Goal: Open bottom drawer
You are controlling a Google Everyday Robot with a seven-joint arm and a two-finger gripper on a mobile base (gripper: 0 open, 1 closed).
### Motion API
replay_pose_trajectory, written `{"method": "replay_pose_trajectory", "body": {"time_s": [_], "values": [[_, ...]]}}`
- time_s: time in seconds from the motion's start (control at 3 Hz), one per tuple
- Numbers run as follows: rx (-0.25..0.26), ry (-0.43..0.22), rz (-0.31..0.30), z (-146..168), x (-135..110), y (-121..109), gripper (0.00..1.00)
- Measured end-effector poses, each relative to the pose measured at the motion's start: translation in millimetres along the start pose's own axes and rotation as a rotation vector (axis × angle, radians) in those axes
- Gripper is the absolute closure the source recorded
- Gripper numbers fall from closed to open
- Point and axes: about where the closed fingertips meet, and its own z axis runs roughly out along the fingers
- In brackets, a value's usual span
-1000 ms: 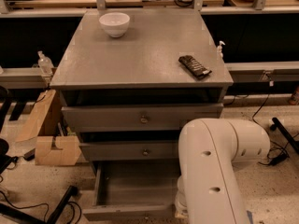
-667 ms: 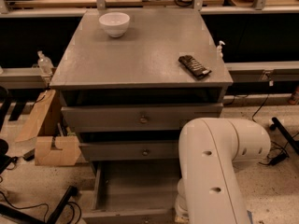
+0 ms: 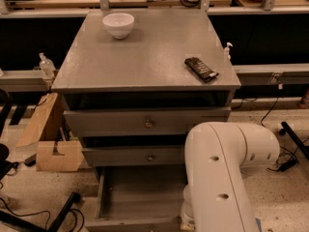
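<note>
Bottom drawer (image 3: 140, 192) at 6 o'clock stands pulled out with its tray exposed, unchanged over the last second, so the task appears essentially complete; gripper lies hidden behind the arm (image 3: 227, 178) at 5 o'clock, grip state indeterminable.

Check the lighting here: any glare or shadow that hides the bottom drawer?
Camera view: soft sheen on the cabinet top, no harsh glare; deep shadow in the recess under it; the bottom drawer, pulled out, is dim but readable; the white arm covers its right side and hides the gripper.
</note>
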Motion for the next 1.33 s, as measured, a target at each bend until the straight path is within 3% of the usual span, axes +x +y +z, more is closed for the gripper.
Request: {"method": "replay_pose_trajectory", "body": {"time_s": [0.67,1.0,1.33], "values": [[0.0,0.0,0.0,0.0,0.0,0.0,1.0],[0.0,0.0,0.0,0.0,0.0,0.0,0.86],[0.0,0.0,0.0,0.1,0.0,0.1,0.61]]}}
